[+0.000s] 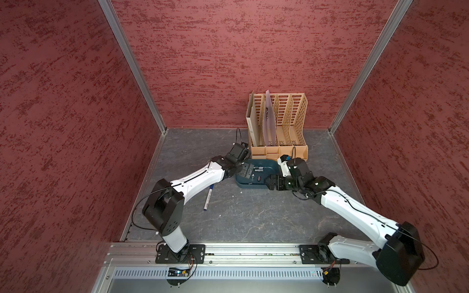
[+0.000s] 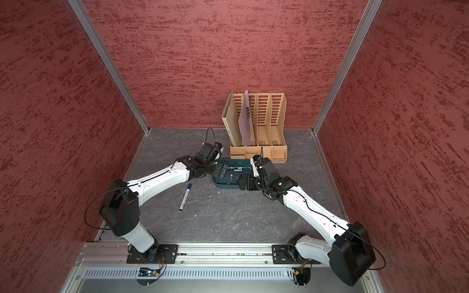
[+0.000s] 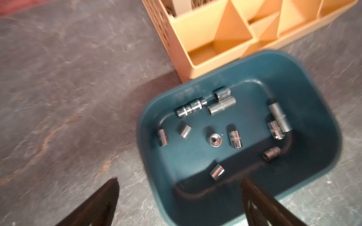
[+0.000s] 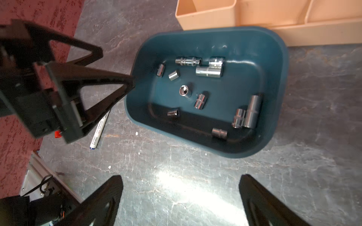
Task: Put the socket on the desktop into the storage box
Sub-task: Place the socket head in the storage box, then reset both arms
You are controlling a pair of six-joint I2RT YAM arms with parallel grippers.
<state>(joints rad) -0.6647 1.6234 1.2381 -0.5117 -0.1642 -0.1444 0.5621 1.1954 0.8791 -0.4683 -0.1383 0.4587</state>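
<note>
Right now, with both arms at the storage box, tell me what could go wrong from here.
1. One of the open left fingers sits at the rim of the storage box; pulling back carelessly could hook it and spill the sockets.
2. The open right fingers hover close by, so the arms might collide.
3. The pen lies beside the left arm and could get swept.

A tan file rack (image 1: 291, 121) (image 2: 271, 121) with slotted dividers stands on the far side of the grey stone-patterned table (image 1: 253, 215), against the red textured back wall (image 1: 228, 63), a little right of the middle. Its two leftmost slots hold a brown cardboard folder (image 1: 253, 126) and a pale grey sheet (image 1: 270, 121), both upright. A white marker pen (image 1: 208, 197) (image 2: 185, 197) with a blue cap lies flat on the table left of the middle, nearer than the rack. A metal rail (image 1: 241, 250) runs along the near edge.
</note>
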